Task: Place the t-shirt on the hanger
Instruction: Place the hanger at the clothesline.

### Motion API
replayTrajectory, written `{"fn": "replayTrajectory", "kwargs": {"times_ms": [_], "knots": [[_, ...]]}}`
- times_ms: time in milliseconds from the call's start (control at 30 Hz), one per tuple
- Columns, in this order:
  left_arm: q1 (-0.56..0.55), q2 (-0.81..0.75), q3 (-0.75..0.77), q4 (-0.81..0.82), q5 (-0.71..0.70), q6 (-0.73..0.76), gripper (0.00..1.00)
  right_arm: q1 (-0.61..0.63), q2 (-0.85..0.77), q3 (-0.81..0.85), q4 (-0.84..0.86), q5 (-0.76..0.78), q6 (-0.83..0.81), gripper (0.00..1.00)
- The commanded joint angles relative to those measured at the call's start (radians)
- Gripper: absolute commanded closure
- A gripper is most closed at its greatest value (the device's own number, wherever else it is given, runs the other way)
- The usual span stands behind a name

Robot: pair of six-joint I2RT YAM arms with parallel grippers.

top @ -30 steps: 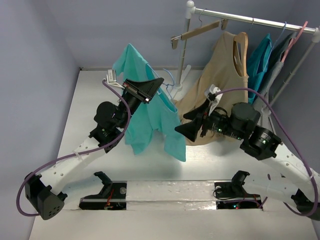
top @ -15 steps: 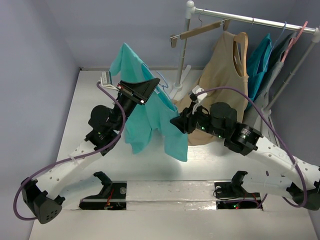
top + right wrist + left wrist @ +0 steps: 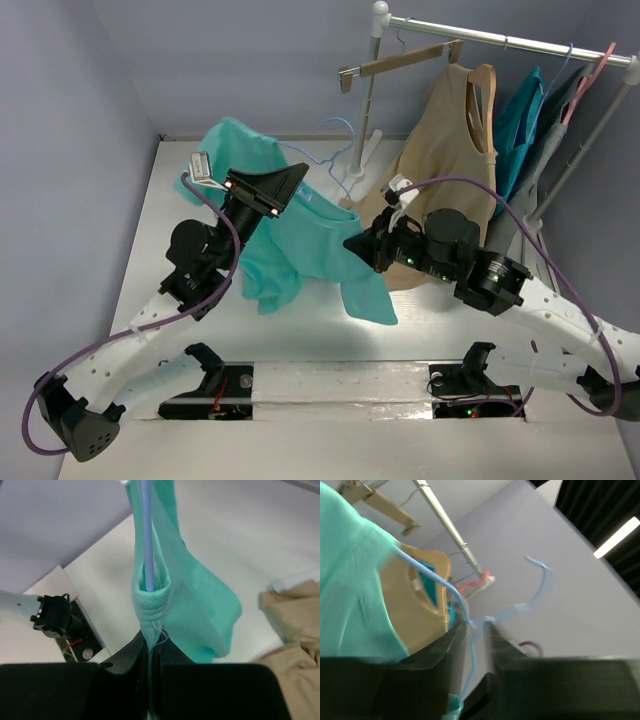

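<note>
One t-shirt, slung between my two grippers; one hanger threaded inside it. Right gripper pinched closed on the t-shirt's collar. Left gripper: hanger neck free, just beyond the parted fingertips.

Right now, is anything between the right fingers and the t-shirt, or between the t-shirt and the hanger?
Nothing visible stands between them. The right fingers pinch the bunched edge of the t-shirt directly, and one arm of the hanger runs into that fold; the tan top sits off to one side.
</note>
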Motion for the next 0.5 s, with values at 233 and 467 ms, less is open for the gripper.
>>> {"fn": "replayTrajectory", "kwargs": {"times_ms": [233,467], "knots": [[0.002,-0.202,0.056,-0.177,-0.026,0.286,0.25,-0.012,-0.119,0.101,-0.308,0.234,0.114,1.00],[0.002,-0.403,0.050,-0.325,-0.072,0.404,0.17,-0.012,-0.122,0.219,-0.647,0.377,0.223,1.00]]}}
